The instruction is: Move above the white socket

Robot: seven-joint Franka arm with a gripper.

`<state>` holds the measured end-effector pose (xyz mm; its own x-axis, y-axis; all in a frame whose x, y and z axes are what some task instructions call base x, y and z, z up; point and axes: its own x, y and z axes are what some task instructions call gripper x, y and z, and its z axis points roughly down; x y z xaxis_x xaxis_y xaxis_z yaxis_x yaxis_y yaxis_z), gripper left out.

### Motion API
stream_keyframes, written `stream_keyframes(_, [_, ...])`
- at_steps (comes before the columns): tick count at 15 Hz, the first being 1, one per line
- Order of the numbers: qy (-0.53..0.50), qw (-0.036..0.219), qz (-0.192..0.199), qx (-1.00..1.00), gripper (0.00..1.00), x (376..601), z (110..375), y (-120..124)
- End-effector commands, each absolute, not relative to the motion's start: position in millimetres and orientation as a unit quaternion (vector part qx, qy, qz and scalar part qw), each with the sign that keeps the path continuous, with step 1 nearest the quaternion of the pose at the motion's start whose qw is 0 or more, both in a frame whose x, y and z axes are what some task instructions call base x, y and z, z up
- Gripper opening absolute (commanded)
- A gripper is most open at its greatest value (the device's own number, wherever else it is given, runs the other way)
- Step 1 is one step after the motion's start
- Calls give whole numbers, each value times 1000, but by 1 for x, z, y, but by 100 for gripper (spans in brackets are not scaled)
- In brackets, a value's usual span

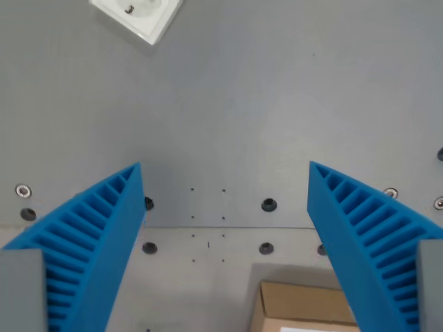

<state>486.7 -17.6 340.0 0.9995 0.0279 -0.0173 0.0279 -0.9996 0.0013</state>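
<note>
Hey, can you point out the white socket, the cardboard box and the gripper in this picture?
white socket (140,15): wrist view, top left, on its white face plate.
cardboard box (302,304): wrist view, bottom edge, on its brown top.
gripper (225,176): wrist view, midway between the blue fingertips, open.

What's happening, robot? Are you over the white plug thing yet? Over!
Gripper open, empty. White socket at top edge, wrist view's left, not under gripper yet. Grey table between is bare.

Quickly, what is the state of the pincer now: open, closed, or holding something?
Pincer: open, blue fingers wide apart, nothing held; the gray table and part of the cardboard box show between them.
</note>
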Motion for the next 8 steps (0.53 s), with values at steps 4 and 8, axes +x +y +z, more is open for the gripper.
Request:
stream_keyframes(4, [-98, 2, 21, 995, 100, 495, 320, -7])
stream_keyframes(8, [-134, 3, 25, 991, 100, 503, 302, 0])
